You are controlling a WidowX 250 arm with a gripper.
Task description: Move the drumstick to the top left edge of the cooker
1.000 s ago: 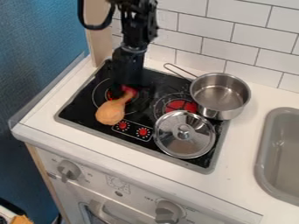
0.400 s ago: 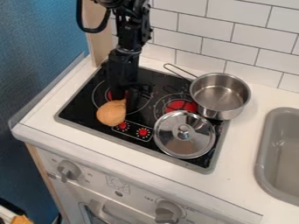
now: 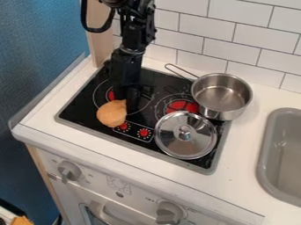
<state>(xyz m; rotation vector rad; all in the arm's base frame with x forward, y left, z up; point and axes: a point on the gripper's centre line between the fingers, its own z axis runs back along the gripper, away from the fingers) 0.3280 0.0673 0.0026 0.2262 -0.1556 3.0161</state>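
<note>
On the left part of the cooker (image 3: 76, 112), toward its front side, lies the drumstick (image 3: 111, 115), its rounded, light tan end bulging toward the front left. Its narrow end is hidden at the gripper (image 3: 128, 100), which hangs down over the left burner (image 3: 111, 95) from the black arm (image 3: 135, 35) coming in at the top edge. How far open the gripper is, and whether it has hold of the drumstick, cannot be told. Just in front and to the right of the drumstick, two red dials (image 3: 144, 132) sit inside a white outline. The right burner (image 3: 181, 106) shows a red centre, partly covered by a round, shiny metal lid (image 3: 185, 145) with a small knob (image 3: 185, 130) on top. Behind and to the right of the lid stands an upright steel saucepan (image 3: 222, 93), over the cooker's right side, with its wire handle (image 3: 180, 71) pointing back and left. Around the cooker runs the white table (image 3: 241, 169), with a grey sink (image 3: 267, 149) at the right. White tiles (image 3: 235, 52) rise behind, a blue wall (image 3: 41, 52) stands at the left, and large grey knobs (image 3: 169, 212) are set in the white front below.
</note>
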